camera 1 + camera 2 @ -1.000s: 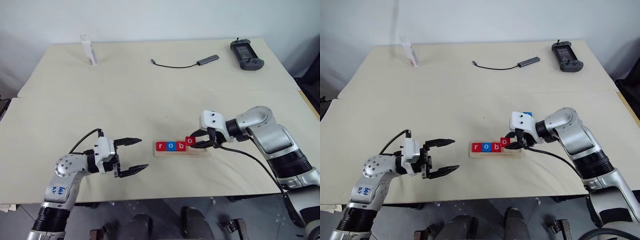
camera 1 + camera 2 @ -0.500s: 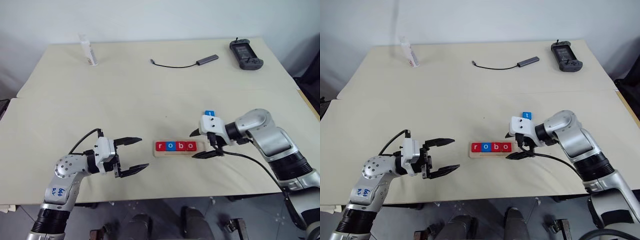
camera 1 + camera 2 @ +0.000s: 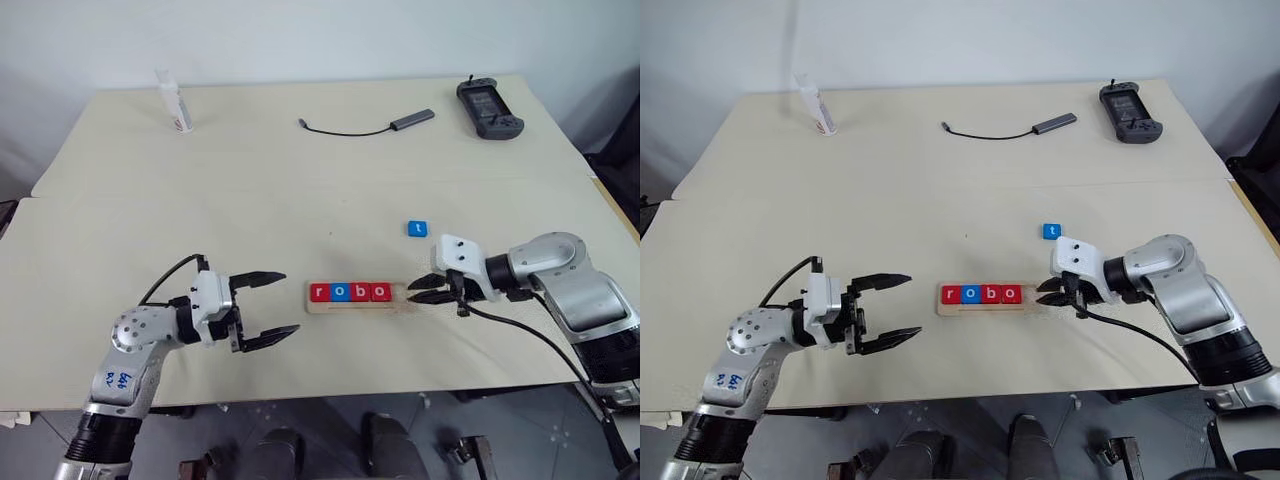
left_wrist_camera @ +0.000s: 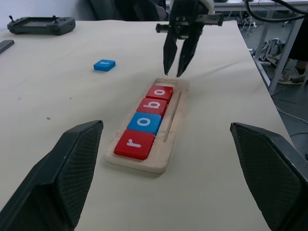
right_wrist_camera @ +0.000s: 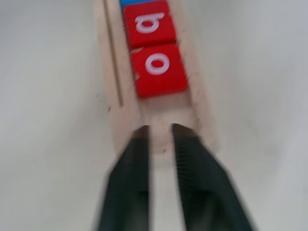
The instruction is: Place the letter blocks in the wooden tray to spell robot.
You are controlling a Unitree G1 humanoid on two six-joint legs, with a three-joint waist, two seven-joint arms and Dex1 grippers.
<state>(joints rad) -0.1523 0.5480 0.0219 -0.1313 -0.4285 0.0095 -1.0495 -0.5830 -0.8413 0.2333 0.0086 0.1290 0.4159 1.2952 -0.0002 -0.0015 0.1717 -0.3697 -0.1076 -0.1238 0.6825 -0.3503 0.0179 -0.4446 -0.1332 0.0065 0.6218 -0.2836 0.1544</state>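
- The tray (image 3: 360,296) lies on the bench (image 3: 300,190) between our two arms; four blocks sit in it, reading r (image 3: 319,292), o (image 3: 339,292), b (image 3: 359,292), o (image 3: 379,292); the slot at its right end is bare.
- The t block (image 3: 417,229), blue, lies flat on the bench, apart from the tray and beyond its right end; it is the one piece not yet placed.
- We judge the t block light, stiff and smooth; being thin and flat, it offers only its edges, so we would pinch two opposite sides from above and expect it to slide if nudged.
- We judge the tray light too; a push along the groove could shift it.
- Our right tool (image 3: 428,290) has its fingers slightly apart, holding nothing; the tips rest just at the tray's bare right end, angled down and toward our left.
- Our left tool (image 3: 268,305) stands wide open and empty, held level, pointing at the tray's left end but apart from it.
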